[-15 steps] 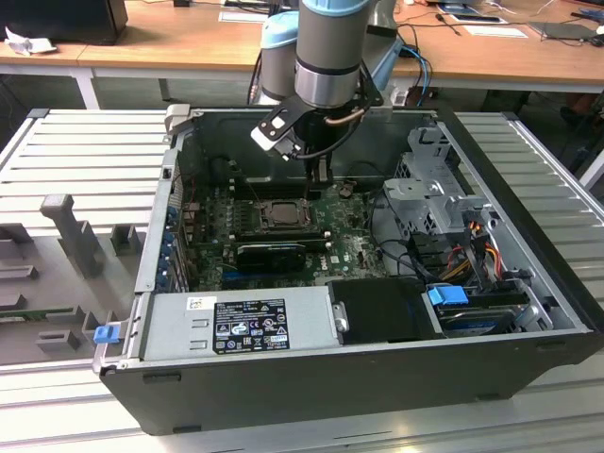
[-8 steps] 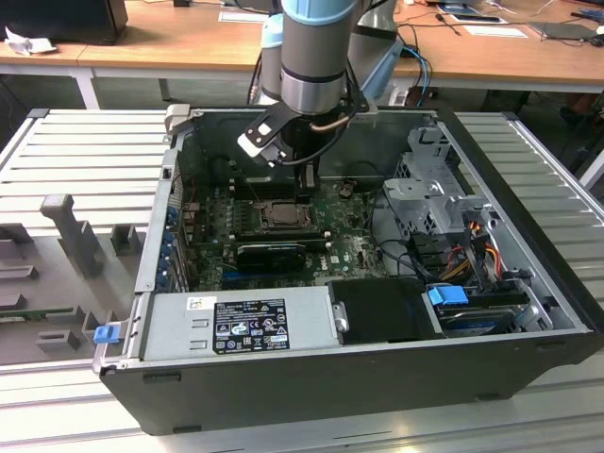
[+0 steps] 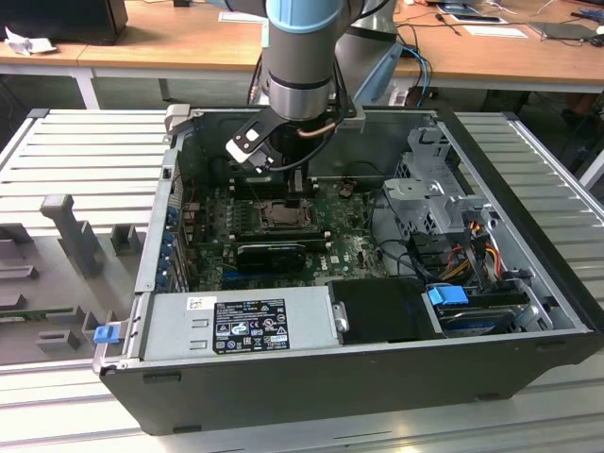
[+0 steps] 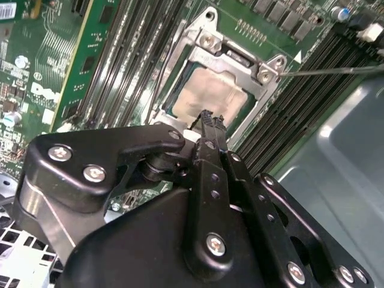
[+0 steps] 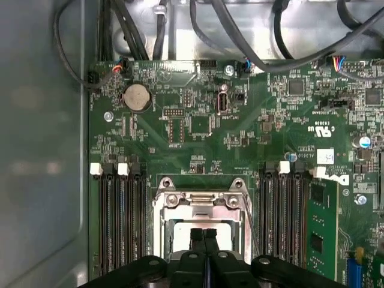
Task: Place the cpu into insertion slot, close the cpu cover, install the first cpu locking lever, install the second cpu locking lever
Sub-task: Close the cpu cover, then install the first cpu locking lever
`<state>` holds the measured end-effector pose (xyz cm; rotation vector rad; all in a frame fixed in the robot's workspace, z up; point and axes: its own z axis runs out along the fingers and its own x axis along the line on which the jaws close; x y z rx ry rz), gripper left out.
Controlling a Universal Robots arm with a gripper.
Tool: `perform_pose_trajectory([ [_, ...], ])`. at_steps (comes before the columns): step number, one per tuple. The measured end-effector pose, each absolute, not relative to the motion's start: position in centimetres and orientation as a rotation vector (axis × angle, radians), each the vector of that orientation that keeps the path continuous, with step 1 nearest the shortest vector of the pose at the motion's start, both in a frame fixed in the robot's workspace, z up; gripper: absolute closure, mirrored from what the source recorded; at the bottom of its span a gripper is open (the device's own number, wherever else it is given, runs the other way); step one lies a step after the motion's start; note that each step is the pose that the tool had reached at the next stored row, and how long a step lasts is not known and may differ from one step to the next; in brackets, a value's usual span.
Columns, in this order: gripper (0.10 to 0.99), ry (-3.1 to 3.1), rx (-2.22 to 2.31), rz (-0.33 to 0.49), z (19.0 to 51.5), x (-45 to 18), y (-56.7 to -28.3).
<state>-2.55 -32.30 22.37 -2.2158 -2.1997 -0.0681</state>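
A big grey box (image 3: 241,321) sits inside the open computer case (image 3: 377,377). A wooden desk (image 3: 170,42) stands behind.

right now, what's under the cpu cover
The cpu cover has a window, and the pale cpu shows through it. The insertion slot beneath is covered, and the shut jaws block part of the window.

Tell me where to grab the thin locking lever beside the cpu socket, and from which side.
Grip the locking lever on its free straight stretch, away from its pivot end, likely coming from above with fingers astride it: it is a thin rod, and the memory slots lie close by it.
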Motion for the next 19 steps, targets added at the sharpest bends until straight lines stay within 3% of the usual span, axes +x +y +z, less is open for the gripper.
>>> perform_pose_trajectory([
  [19, 0.98, -2.2, -2.216, -0.068, 23.5, -3.5, -32.3],
])
